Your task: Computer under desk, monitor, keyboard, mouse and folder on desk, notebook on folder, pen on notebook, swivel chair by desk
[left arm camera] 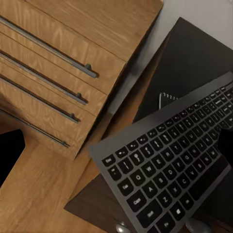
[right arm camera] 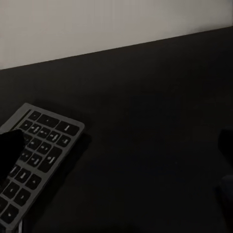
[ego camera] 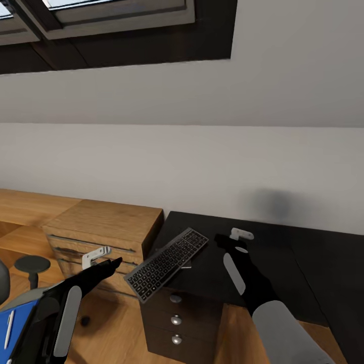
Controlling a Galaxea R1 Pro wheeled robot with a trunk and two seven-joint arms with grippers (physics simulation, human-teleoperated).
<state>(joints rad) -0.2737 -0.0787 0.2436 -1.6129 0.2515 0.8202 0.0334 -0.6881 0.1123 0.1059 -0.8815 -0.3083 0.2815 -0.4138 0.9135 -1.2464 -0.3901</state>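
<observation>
The keyboard [ego camera: 167,263] [left arm camera: 170,165] [right arm camera: 34,160] lies slantwise on the black desk [ego camera: 273,268], one end overhanging the desk's left corner. My left gripper [ego camera: 108,263] hovers just left of that end, open, with nothing between its fingers. My right gripper [ego camera: 228,241] is above the desk just right of the keyboard's far end, also open and empty. A dark notebook [left arm camera: 168,101] with a white edge peeks out from under the keyboard. At the lower left, the blue folder [ego camera: 17,328] rests on the swivel chair [ego camera: 31,264] with the white pen [ego camera: 9,328] on it.
A light wood drawer unit [ego camera: 101,227] [left arm camera: 53,73] stands against the desk's left side. Black desk drawers with round knobs [ego camera: 176,319] sit under the keyboard's corner. A small dark rounded thing [ego camera: 85,320] lies on the wood floor. A grey sloped wall rises behind.
</observation>
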